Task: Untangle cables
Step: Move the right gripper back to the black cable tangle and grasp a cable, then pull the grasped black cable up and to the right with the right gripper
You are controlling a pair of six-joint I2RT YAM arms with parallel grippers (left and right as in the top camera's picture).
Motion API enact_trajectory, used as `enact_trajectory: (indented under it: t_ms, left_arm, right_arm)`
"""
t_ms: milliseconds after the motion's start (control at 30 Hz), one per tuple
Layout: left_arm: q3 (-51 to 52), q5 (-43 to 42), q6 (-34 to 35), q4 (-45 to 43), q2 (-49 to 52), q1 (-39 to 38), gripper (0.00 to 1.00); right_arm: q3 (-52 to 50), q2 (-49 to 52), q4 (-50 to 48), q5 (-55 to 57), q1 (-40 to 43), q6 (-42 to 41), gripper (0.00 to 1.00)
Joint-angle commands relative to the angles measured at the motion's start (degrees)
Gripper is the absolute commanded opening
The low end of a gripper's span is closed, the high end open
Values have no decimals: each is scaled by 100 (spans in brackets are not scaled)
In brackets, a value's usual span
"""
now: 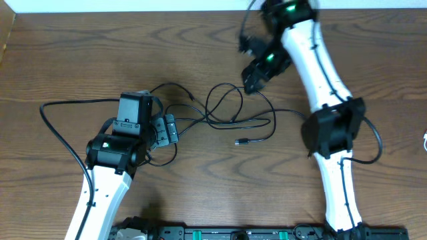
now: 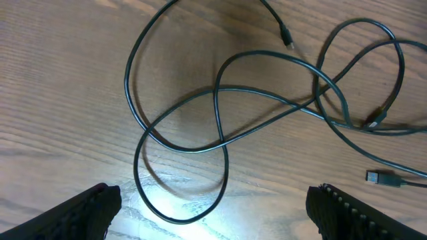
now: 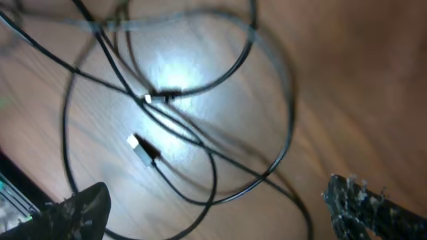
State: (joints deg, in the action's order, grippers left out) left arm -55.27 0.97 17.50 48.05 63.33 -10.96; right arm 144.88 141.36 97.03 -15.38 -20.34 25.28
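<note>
Bench: the dark brown wood-grain bench point(image 1: 80, 53) meets a white strip point(image 1: 133, 7) along its far edge, and its left edge shows at the far-left corner. Bare wood spreads across the far left and the near middle.
Cables: thin black cables point(image 1: 230, 113) lie in overlapping loops at the bench's middle, between the two tools, crossing one another several times.
Plug: a small black plug end point(image 1: 241, 142) lies free on the near side of the loops.
Left tool: the left tool point(image 2: 213, 203) hangs over the left loops, fingers spread wide, gripping nothing.
Right tool: the right tool point(image 3: 217, 200) hovers over the far-right loops, fingers spread wide, gripping nothing.
</note>
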Motion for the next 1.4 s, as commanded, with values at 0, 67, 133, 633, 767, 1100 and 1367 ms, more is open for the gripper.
enact_trajectory:
  t_ms: [0, 67, 133, 633, 767, 1100, 1367]
  left_arm:
    - [-111, 122, -203, 48, 28, 28, 95]
    - [-111, 120, -223, 85, 28, 28, 95]
    - [-105, 120, -225, 122, 33, 28, 97]
    - [-20, 120, -247, 136, 411, 28, 99]
    - [-20, 118, -247, 133, 433, 28, 99]
    - [-20, -144, -286, 136, 435, 28, 99]
    - [-20, -184, -284, 162, 433, 28, 99]
  right_arm:
    - [-645, -249, 33, 560, -426, -170, 99]
    - [-964, -411, 33, 472, -564, -166, 99]
    - [-1285, -616, 33, 304, -673, -164, 99]
    - [-2354, -1478, 28, 396, -1239, -120, 99]
    - [-2885, -1478, -315, 837, -1408, -122, 99]
    - [-3823, -1478, -1561, 1244, -1657, -181, 88]
    - [-3783, -1648, -1799, 1248, -1637, -717, 1]
